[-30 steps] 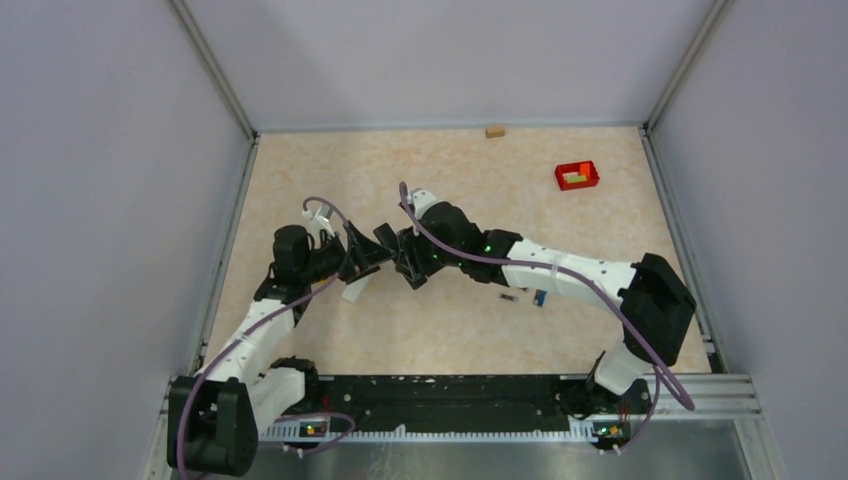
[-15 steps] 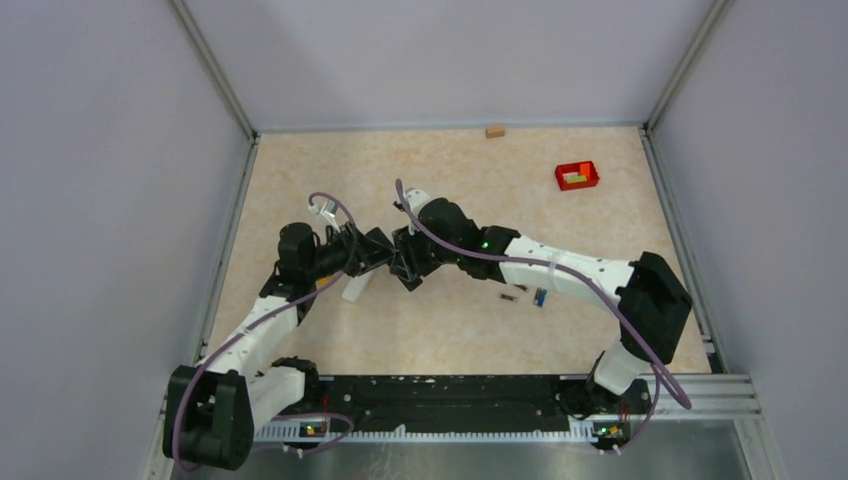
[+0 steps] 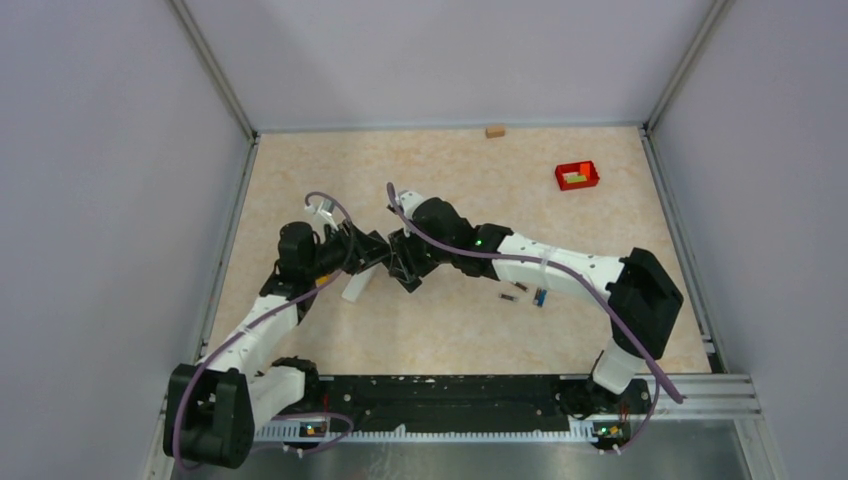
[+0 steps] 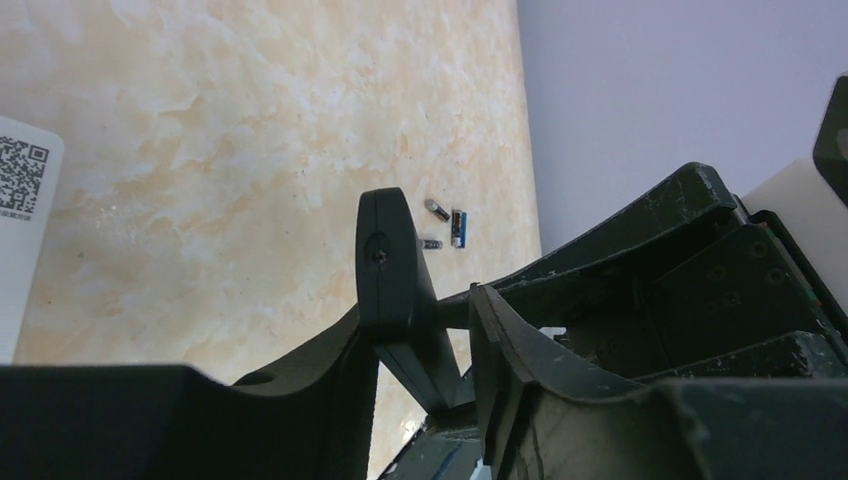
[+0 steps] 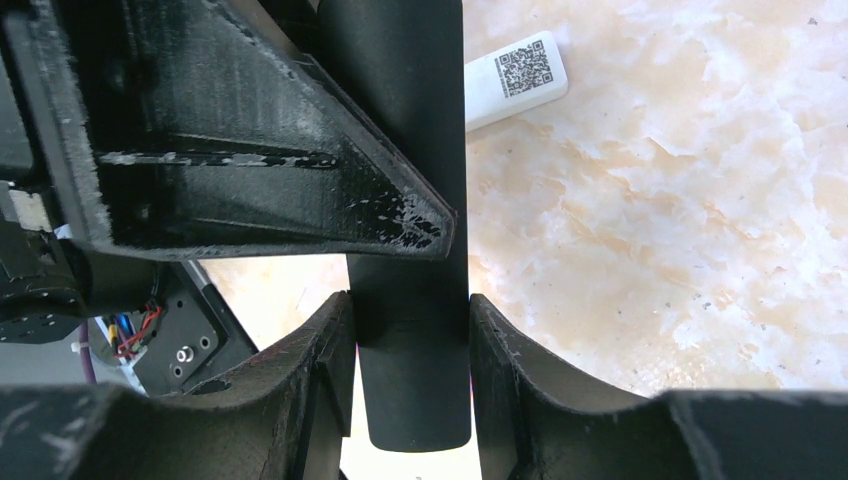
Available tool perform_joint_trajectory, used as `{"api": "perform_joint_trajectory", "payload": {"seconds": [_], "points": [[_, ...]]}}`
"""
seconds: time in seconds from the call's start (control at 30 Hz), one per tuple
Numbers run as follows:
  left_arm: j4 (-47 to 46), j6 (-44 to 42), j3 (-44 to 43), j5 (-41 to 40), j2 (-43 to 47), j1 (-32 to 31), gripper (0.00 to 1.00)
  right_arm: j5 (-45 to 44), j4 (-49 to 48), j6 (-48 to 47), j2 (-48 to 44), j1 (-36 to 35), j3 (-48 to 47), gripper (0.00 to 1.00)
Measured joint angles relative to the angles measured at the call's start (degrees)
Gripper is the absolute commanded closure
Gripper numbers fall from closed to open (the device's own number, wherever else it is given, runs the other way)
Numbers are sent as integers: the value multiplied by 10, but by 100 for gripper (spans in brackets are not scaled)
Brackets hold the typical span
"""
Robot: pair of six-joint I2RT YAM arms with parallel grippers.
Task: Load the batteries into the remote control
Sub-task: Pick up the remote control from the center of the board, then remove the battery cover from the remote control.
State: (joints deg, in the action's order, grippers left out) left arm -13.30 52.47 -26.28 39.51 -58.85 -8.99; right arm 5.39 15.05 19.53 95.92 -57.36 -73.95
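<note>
The black remote control (image 5: 405, 380) hangs above the table between both grippers. My right gripper (image 5: 410, 330) is shut on its side edges near one end. My left gripper (image 4: 415, 320) comes from the opposite side and is shut on the same remote (image 4: 385, 250), one finger (image 5: 300, 190) lying across its face. In the top view the left gripper (image 3: 378, 252) and right gripper (image 3: 402, 264) meet nose to nose and hide the remote. Two dark batteries (image 3: 508, 297) (image 4: 437, 209) and a small blue piece (image 3: 539, 297) (image 4: 458, 227) lie on the table under the right forearm.
A white flat plate with a QR code (image 3: 355, 285) (image 5: 515, 75) lies on the table just below the grippers. A red box (image 3: 577, 176) sits at the back right and a small wooden block (image 3: 494, 131) by the back wall. Grey walls close in three sides.
My left gripper has moved right toward the right gripper and closed from wide open onto the remote. The right arm has shifted slightly left, still holding the remote.
</note>
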Motion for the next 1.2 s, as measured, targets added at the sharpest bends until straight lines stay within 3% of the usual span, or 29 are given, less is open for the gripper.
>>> {"api": "perform_joint_trajectory", "payload": {"seconds": [0.07,0.13,0.17,0.2,0.3,0.4,0.67,0.8,0.93,1.07,1.2], "points": [[-1,0,-1,0,-5,0,74,0,0,-1,0,0,0,65],[0,3,-1,1,-11,0,96,0,0,-3,1,0,0,64],[-4,9,-1,6,-14,0,100,0,0,-4,2,0,0,62],[-6,10,-3,7,-15,0,100,0,0,-4,4,0,0,56],[-9,10,-4,11,-17,-1,100,0,-1,2,6,1,0,15],[-9,9,-7,16,-18,-1,100,11,-22,24,1,11,13,3],[-60,20,-61,18,-33,-1,100,89,-172,187,-162,140,216,1],[-139,71,-76,16,-56,-1,100,98,-295,303,-226,146,272,2],[-215,143,-78,9,-76,-1,100,94,-398,407,-236,144,294,6],[-262,219,-80,-7,-86,-2,100,81,-440,468,-230,144,293,8],[-281,261,-85,-23,-86,-11,100,83,-463,500,-203,144,276,18]]}}
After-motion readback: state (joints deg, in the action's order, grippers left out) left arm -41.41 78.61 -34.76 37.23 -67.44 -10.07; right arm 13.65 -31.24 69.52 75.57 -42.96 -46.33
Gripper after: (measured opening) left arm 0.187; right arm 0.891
